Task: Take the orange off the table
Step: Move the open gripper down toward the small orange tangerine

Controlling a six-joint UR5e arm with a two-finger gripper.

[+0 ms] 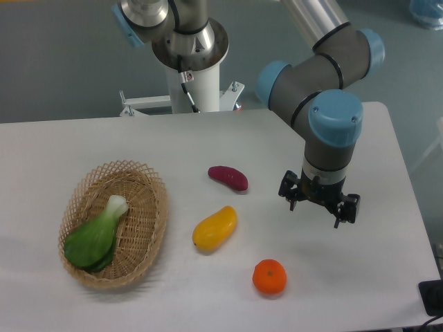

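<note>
- Camera view, fixed and looking down from the front: the table (pixel 104 145) fills most of the frame as a broad white matte top, its far edge running below a grey floor and its rounded far-right corner visible near the arm.
- Its right edge slants down toward the lower right, where a dark object (pixel 432 297) sits just beyond the table; the near edge falls mostly outside the frame.
- Beyond the far edge stands the arm's white base column (pixel 195 76) on a metal bracket.
- The arm (pixel 325 76), grey with blue joint caps, reaches in from the upper right and hangs over the right half of the table.
- The basket (pixel 152 228), an oval of woven wicker, rests on the left half and holds a green leafy vegetable (pixel 93 238) with a pale stalk.
- Open white surface lies between the basket and the fruit, and more between the arm and the right edge.
- The gripper (pixel 319 205) hangs below the wrist, its two fingers spread apart with nothing between them, clear of every object.
- The yellow fruit (pixel 214 228), elongated, lies just right of the basket.
- The orange (pixel 269 277) sits on the table toward the near side, below and left of the gripper, apart from it and from the yellow fruit.
- The sweet potato (pixel 228 177), dark purple-red, lies behind the yellow fruit, left of the gripper.
</note>
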